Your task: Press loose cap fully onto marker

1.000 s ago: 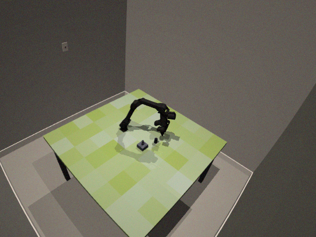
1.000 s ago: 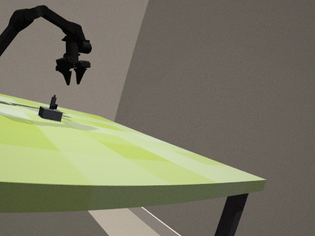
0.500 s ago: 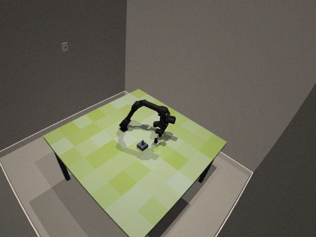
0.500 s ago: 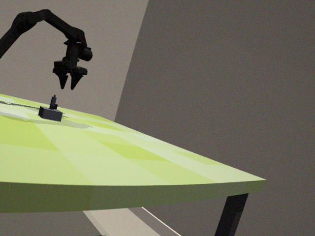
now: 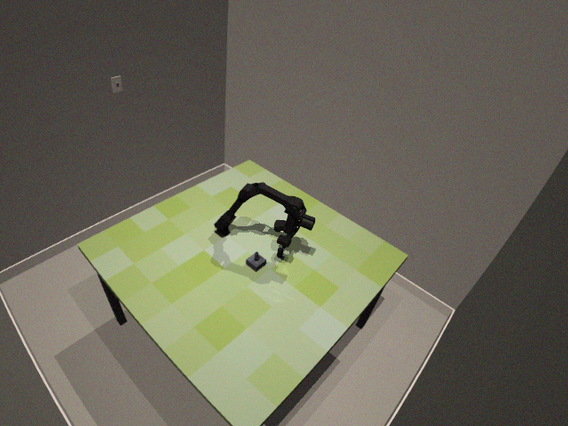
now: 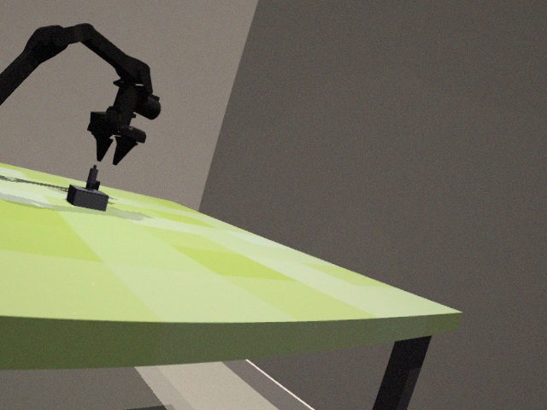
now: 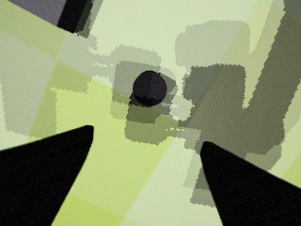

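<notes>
Spreading below the parted, tapered black jaws of the gripper, the table bears a patchwork of green squares. Off to their side, a squared dark-grey holder block contains the upright, slender marker. Beneath the jaws, ungripped, stands the round-topped dark cap.

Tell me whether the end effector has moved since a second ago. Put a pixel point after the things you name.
Yes: in the exterior view the end effector (image 6: 106, 163) (image 7: 149, 140) has come down, closer to the marker (image 6: 91, 177) and its block (image 6: 88, 198).
</notes>
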`<state>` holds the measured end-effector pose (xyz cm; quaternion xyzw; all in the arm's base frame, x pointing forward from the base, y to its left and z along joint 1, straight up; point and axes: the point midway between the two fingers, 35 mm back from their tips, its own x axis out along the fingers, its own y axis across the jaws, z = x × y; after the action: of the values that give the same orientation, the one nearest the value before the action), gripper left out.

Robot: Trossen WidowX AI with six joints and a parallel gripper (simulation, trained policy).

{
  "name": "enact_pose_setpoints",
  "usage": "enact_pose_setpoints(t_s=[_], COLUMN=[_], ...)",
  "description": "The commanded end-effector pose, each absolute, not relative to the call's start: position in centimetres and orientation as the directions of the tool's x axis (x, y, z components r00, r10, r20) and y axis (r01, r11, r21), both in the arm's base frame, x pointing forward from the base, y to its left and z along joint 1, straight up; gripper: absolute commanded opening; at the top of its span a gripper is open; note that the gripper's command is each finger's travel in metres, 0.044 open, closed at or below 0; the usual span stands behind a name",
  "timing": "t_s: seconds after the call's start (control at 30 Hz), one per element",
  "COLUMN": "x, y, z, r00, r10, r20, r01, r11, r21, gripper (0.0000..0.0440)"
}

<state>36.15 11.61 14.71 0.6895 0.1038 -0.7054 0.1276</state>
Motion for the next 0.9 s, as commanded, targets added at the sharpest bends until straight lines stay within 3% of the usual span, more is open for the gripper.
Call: enact_pose_setpoints(t_s=[0.0, 0.87], x=[35.6, 34.2], y=[11.6, 11.1], z=[13.4, 7.4], r00=[-0.073, -0.199], r10=[-0.033, -0.021], r20=[-0.997, -0.980], r01=[0.321, 0.370], r11=[-0.947, -0.927], r21=[0.008, -0.055], gripper=[0.0335, 0.0293])
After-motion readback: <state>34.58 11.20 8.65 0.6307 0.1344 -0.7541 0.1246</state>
